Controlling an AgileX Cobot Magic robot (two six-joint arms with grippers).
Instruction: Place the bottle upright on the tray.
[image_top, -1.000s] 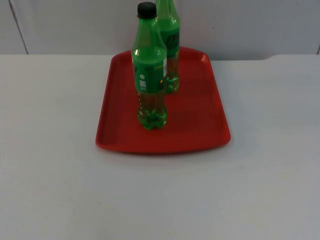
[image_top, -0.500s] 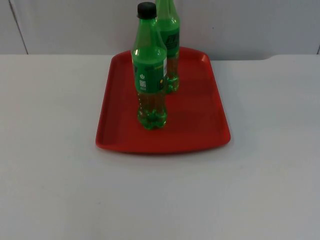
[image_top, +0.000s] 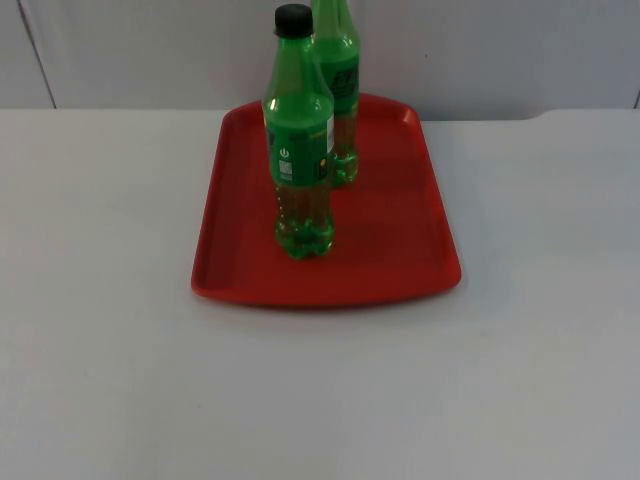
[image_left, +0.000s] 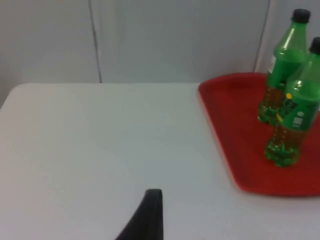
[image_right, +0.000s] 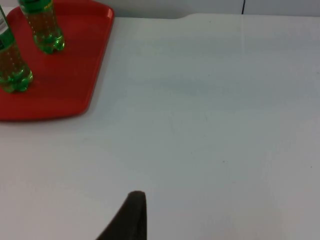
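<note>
Two green bottles with black caps stand upright on the red tray (image_top: 390, 250). The nearer bottle (image_top: 300, 150) stands at the tray's middle and the farther bottle (image_top: 340, 90) just behind it. From the left wrist view I see the tray (image_left: 225, 120) and both bottles (image_left: 287, 65) (image_left: 295, 115). My left gripper (image_left: 150, 215) moves slowly over bare table, well to the left of the tray. My right gripper (image_right: 131, 217) waits over bare table to the tray's right, where the tray (image_right: 65, 75) and the bottles' lower parts (image_right: 45, 30) (image_right: 12, 70) are in sight. Neither gripper touches a bottle.
The white table top (image_top: 320, 400) spreads wide in front of the tray and on both of its sides. The grey partition wall (image_top: 500, 50) rises right behind the tray's far edge.
</note>
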